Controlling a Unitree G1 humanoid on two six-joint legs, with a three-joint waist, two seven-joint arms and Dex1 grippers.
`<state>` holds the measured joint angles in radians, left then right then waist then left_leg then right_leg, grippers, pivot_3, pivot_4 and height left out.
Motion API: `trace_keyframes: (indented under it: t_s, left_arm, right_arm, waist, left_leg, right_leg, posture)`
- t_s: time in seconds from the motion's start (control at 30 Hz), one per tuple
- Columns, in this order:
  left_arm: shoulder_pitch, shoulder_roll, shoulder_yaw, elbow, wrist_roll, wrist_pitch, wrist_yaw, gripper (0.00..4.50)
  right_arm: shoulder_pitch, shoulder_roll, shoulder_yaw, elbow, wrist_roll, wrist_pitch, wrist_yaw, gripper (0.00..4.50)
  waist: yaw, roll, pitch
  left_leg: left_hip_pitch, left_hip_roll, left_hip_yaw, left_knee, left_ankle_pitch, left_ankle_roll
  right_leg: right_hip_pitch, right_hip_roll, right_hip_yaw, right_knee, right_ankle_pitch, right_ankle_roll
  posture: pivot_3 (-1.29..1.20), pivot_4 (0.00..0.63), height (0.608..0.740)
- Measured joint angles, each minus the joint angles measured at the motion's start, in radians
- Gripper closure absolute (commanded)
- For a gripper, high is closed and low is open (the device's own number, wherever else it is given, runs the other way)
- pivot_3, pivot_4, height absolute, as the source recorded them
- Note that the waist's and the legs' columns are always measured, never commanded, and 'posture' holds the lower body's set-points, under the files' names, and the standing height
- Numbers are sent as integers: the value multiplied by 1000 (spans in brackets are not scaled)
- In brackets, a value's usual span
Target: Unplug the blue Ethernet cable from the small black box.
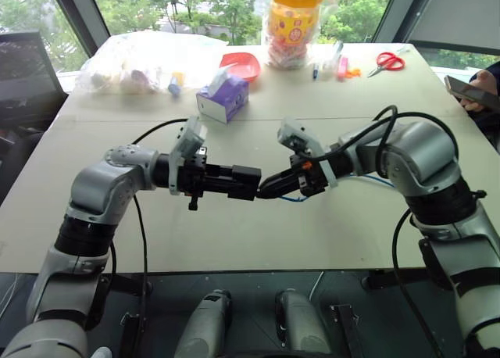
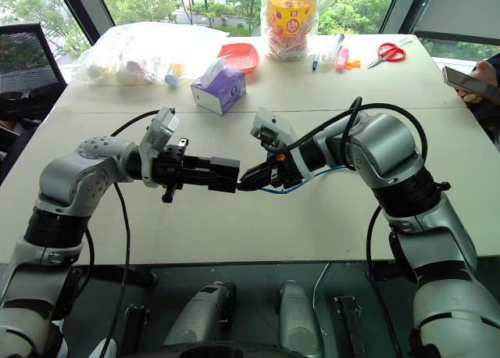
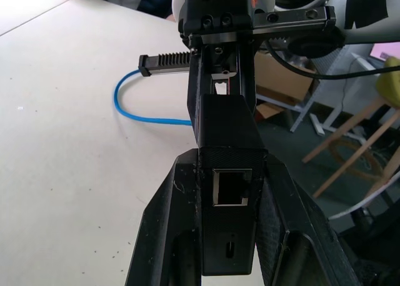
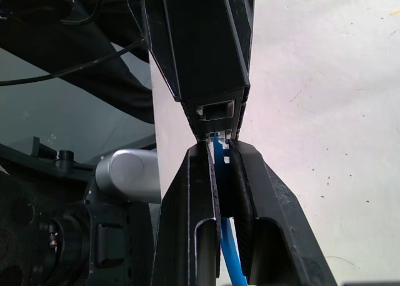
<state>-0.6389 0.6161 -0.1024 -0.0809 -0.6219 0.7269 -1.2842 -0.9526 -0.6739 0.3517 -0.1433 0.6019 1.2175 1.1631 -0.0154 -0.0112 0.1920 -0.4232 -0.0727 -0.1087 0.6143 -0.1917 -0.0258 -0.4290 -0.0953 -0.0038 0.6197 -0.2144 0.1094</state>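
Both arms meet over the near half of the table (image 1: 234, 241), held clear of its surface. Our left gripper (image 1: 234, 183) points toward the right gripper and has its two fingers clamped on the small black box (image 1: 245, 180); in the left wrist view the box (image 3: 228, 192) sits squarely between the fingers (image 3: 169, 236), an empty port on its upper face turned to the camera. Our right gripper (image 2: 254, 176) comes in from the opposite side and has its fingers pinched tight on the blue Ethernet cable (image 4: 219, 161) just behind the clear plug, tips almost touching the box end. The plug itself still appears seated in the socket – the right wrist view shows the blue cord running straight between the fingers into the box opening. Behind the right gripper the cable (image 1: 295, 198) droops in a loop toward the table.

We judge the step in hand to be the pull itself: both grips are set, separation not yet begun. The next move calls for drawing the two grippers apart along the plug's axis, the box held steady. Whether the latch tab is pressed we cannot tell – if it is not, a straight pull may drag the box out of the left fingers.

Toward the far edge lie a purple tissue box (image 1: 223, 98), a red dish (image 1: 241, 63) and red scissors (image 1: 388, 60).
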Motion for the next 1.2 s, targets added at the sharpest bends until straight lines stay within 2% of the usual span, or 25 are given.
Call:
trace_keyframes:
  t_s: [0.17, 0.33, 0.5, 0.6, 0.7, 0.77, 0.83, 1.0, 1.03, 1.2]
  left_arm:
    - [12, 2, -5, -2, 2, -12, -3, 3998]
    - [18, 57, 14, 1, 5, -28, -7, 3998]
    - [19, 63, 17, 10, 7, -43, 2, 3998]
    - [24, 54, 17, 38, 46, -90, 25, 3998]
    - [43, -31, -6, 122, 159, -241, 117, 3998]
    - [40, -116, -39, 242, 280, -390, 235, 3998]
    - [39, -176, -63, 341, 359, -481, 314, 3998]
    - [-1, -268, -65, 470, 410, -590, 384, 3998]
    - [-6, -280, -65, 484, 416, -608, 394, 3998]
    - [-13, -339, -66, 575, 437, -700, 418, 3998]
  right_arm:
    - [9, -26, 31, -2, -18, -64, 20, 4457]
    - [87, -130, 35, 35, -52, -94, 42, 4457]
    - [120, -167, 13, 100, -97, -166, 34, 4457]
    - [128, -108, -41, 173, -161, -269, -62, 4457]
    - [119, 27, -106, 310, -258, -370, -280, 4457]
    - [115, 123, -167, 402, -304, -413, -434, 3670]
    - [113, 171, -201, 431, -319, -416, -522, 2831]
    - [128, 182, -258, 399, -356, -387, -637, 242]
    - [133, 180, -262, 379, -356, -374, -642, 110]
    - [211, 144, -327, 179, -305, -231, -638, 110]
  waist:
    - [1, 0, 0]
    - [3, 0, 0]
    - [0, 0, 0]
    - [-3, 0, 0]
    - [3, 0, 0]
    - [9, 0, 0]
    - [15, 0, 0]
    - [28, 0, 0]
    - [27, 0, 0]
    - [23, 0, 0]
  left_leg:
    - [0, 0, 0, 0, 0, 0]
    - [-1, 0, 0, 1, 0, 0]
    - [-1, 0, 0, 0, 0, 0]
    - [-1, 0, 1, 0, 0, 0]
    - [1, 0, 1, 1, 0, 0]
    - [0, -1, 1, 1, 1, 0]
    - [-3, -1, 1, 1, 1, -1]
    - [-4, -2, 1, 0, 0, 0]
    - [-3, -2, 1, 0, 0, 0]
    - [-3, -1, 1, 1, 0, 1]
  right_leg:
    - [0, 0, 0, 0, 0, 0]
    - [0, 0, -1, -1, -1, -1]
    - [0, 0, -1, -1, -1, -1]
    - [0, 0, 0, -1, 0, -1]
    - [1, 0, 0, -1, 1, -2]
    - [1, 0, 0, -1, 2, -2]
    - [-2, 0, 0, -1, 4, 2]
    - [-3, 0, 1, 0, 5, 3]
    - [-3, 0, 1, 0, 5, 3]
    - [-3, 0, 1, 0, 5, 3]
  posture:
    - [0, 150, 740]
    - [0, 150, 740]
    - [0, 150, 740]
    - [0, 150, 740]
    - [0, 150, 740]
    - [0, 150, 740]
    - [0, 150, 740]
    - [0, 150, 740]
    - [0, 150, 740]
    - [0, 150, 740]
